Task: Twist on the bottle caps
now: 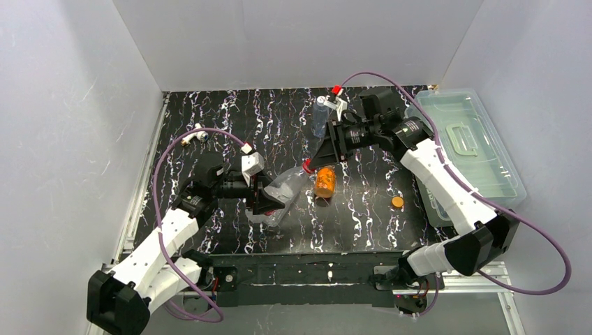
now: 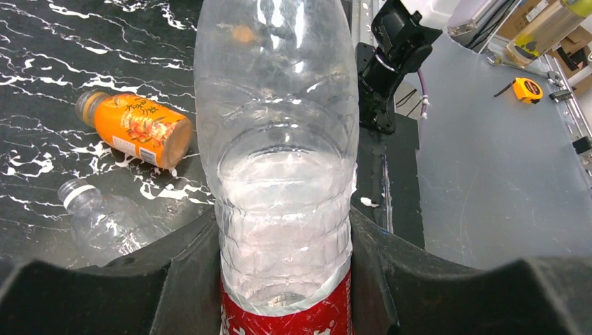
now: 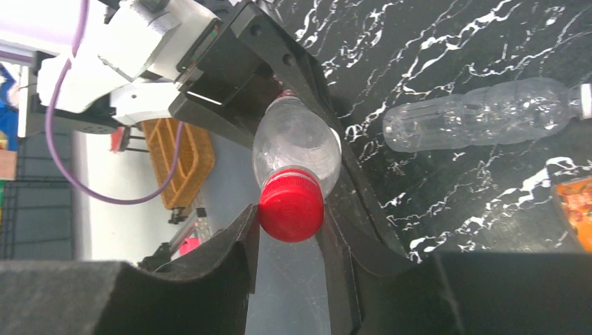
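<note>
Red cap: the red round plastic screw cap [image 3: 291,204] sits on the mouth of the large clear plastic bottle with a red label [image 2: 276,105], held in the air over the middle of the black marbled tabletop [image 1: 230,125].
Right pincer: the right pincer [image 3: 288,213] is clenched on the red cap, with one finger touching each side of it.
Left pincer: the left pincer [image 2: 283,241] grasps the body of the large clear bottle near its red label. Both fingers press on the plastic, and the bottle is tilted with its mouth toward the right pincer.
Second cap: one orange-yellow round plastic cap [image 1: 397,202] lies alone on the tabletop, apart from the bottles and near the storage box.
Orange bottle: a small orange labelled bottle [image 1: 324,183] lies on its side, near the red cap in the top view. I cannot tell if it has a cap.
Other clear bottles: a slim clear plastic bottle [image 3: 482,115] lies on its side farther back, and another lies nearer the front.
Storage box: a clear plastic storage box [image 1: 508,183] stands at the right edge with its lid on. I cannot tell what is inside.
Fitting: a small white-and-brass fitting [image 1: 195,136] lies at the far left.
Count: two caps, four bottles, one box, one fitting.
</note>
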Robot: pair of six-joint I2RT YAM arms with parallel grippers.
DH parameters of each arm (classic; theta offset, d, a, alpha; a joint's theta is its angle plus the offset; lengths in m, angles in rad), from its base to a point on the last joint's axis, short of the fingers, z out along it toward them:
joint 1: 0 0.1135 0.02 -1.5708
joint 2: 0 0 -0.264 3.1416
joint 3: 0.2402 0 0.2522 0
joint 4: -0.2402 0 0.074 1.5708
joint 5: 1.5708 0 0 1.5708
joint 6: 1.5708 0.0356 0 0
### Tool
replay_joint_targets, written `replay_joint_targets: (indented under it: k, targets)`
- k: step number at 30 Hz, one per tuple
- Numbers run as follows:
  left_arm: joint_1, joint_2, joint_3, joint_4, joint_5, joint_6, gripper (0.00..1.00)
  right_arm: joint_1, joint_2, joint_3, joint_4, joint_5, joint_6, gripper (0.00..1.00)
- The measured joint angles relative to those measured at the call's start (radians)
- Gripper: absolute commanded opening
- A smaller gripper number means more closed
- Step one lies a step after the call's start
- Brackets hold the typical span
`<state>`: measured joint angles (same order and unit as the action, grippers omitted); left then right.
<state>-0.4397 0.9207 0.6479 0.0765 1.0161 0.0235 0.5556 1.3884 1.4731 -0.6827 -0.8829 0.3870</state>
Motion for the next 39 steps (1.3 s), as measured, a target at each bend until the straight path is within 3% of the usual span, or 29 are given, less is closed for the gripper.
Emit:
replay_joint_targets:
  k: [9, 13, 25, 30, 34, 39]
  targets:
    - [-0.007, -0.010, 0.000, -0.057, -0.071, 0.053, 0.07, 0.036, 0.015, 0.019, -0.050, 0.084, -0.020, 0.24]
    - [-0.039, -0.037, 0.002, -0.086, -0.174, 0.107, 0.04, 0.035, 0.022, 0.000, -0.018, 0.119, 0.106, 0.22]
    - [-0.223, -0.094, 0.002, -0.168, -0.679, 0.395, 0.00, 0.036, 0.021, -0.109, 0.034, 0.287, 0.571, 0.23]
    - [-0.245, -0.133, -0.006, -0.166, -0.779, 0.468, 0.00, 0.054, 0.021, -0.110, 0.071, 0.332, 0.697, 0.37]
    - [-0.248, -0.152, -0.026, -0.135, -0.811, 0.481, 0.00, 0.068, 0.033, -0.078, 0.068, 0.362, 0.715, 0.57]
    - [-0.261, -0.166, -0.026, -0.065, -0.777, 0.450, 0.00, 0.066, 0.098, 0.096, -0.040, 0.440, 0.629, 0.87]
